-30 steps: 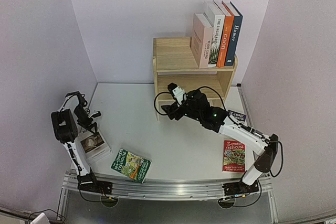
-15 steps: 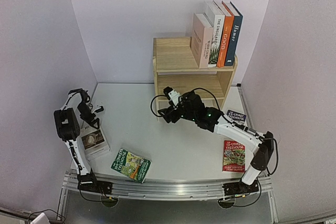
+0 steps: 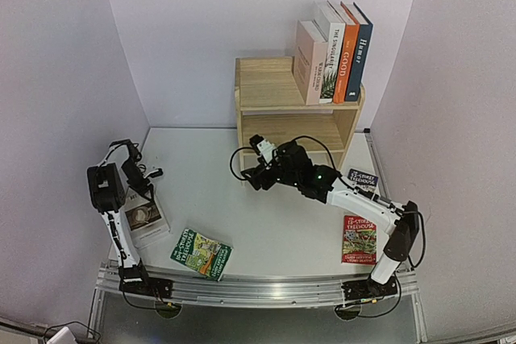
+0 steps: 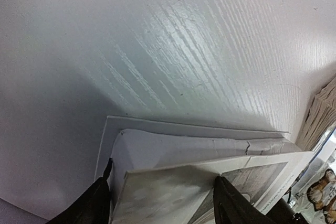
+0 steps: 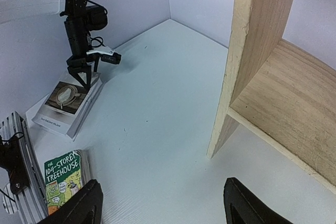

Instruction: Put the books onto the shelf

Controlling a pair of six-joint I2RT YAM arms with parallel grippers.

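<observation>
Four books [image 3: 332, 52] stand upright at the right end of the top tier of the wooden shelf [image 3: 274, 90]. A white book [image 3: 145, 219] lies flat at the table's left. My left gripper [image 3: 139, 185] points down at its far end. In the left wrist view the open fingers [image 4: 100, 200] stand astride a corner of that book [image 4: 173, 150], its top cover between them. My right gripper [image 3: 251, 180] hovers open and empty over the table beside the shelf's left side panel [image 5: 257, 40]. Three Treehouse paperbacks lie flat: green [image 3: 201, 253], red [image 3: 359, 239] and dark [image 3: 364, 179].
Purple walls close in the table on three sides. A metal rail [image 3: 258, 288] with both arm bases runs along the near edge. The right arm stretches across the table from right to centre. The shelf's lower tier [image 5: 294, 98] holds nothing in view.
My left gripper has come down onto the far end of the white book and its jaws have narrowed. The right gripper has drifted slightly left, still open.
</observation>
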